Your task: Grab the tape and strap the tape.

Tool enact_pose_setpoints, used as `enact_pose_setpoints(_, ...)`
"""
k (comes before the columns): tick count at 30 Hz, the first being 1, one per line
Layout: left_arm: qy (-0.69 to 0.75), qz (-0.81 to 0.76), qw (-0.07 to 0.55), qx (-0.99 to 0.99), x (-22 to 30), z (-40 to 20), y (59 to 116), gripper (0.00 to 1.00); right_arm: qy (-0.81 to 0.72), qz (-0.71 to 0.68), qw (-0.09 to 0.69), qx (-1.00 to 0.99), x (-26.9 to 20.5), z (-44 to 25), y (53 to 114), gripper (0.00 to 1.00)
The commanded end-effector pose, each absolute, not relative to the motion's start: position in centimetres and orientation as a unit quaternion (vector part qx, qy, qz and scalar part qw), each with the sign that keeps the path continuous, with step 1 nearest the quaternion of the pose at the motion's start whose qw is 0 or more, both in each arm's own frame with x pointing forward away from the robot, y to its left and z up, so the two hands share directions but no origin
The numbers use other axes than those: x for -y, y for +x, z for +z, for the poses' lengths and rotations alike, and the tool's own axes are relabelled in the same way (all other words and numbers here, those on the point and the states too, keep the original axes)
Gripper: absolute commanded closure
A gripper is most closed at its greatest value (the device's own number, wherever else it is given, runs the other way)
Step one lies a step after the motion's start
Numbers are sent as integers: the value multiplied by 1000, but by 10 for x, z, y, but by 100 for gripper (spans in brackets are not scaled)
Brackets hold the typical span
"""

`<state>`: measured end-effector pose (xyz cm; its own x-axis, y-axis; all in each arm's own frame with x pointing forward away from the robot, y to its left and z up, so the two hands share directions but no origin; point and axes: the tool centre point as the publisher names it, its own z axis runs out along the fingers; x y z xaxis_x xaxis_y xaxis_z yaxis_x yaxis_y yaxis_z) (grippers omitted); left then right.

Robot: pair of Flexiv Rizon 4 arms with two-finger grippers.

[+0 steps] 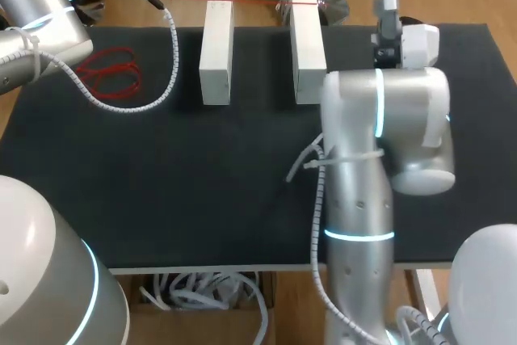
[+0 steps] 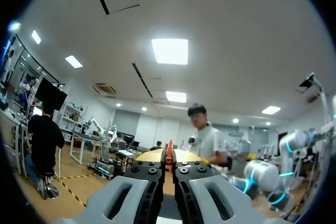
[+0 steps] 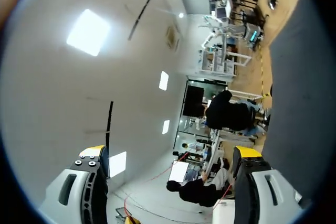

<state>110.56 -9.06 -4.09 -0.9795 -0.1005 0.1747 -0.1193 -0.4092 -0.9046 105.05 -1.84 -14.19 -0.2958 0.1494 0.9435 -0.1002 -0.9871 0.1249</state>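
Your black tabletop (image 1: 202, 191) carries two white rectangular blocks standing side by side at 12 o'clock, with a gap between them: the left white block (image 1: 216, 54) and the right white block (image 1: 308, 50). A thin red tape (image 1: 258, 1) stretches in a straight line across the far ends of both blocks, running from 9 o'clock to 3 o'clock. At 10 o'clock on the tabletop lie loose red loops (image 1: 111, 71), well apart from the blocks. A white ribbed cable (image 1: 167, 78) hangs from your left arm and curves down beside those loops.

Your left gripper (image 2: 169, 157) points up and away from the tabletop. Its fingers (image 2: 149, 157) are pressed together, and a narrow sliver of the red tape is pinched between the yellow tips. The head view shows only this arm's body, at 10 to 11 o'clock, not its gripper.

Your right arm comes in from 5 o'clock and rises over the tabletop, with the right gripper (image 3: 170, 153) at about 1 o'clock, just beside the far end of the right white block. Its fingers stand wide apart and hold nothing. In the right wrist view a thin red strand shows ahead in the gap, touching neither finger.
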Motion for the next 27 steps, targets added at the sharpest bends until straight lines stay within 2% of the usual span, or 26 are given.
enact_pose_setpoints(1,101,833,5,543,91,-41,1106,100,766,626,74,127,3,-132,1058,0)
enact_pose_setpoints(10,101,833,5,543,91,-41,1106,100,757,634,60,148,-5,-114,1062,0)
enact_pose_setpoints(27,101,833,5,543,91,-41,1106,100,753,632,56,175,11,-106,1079,0)
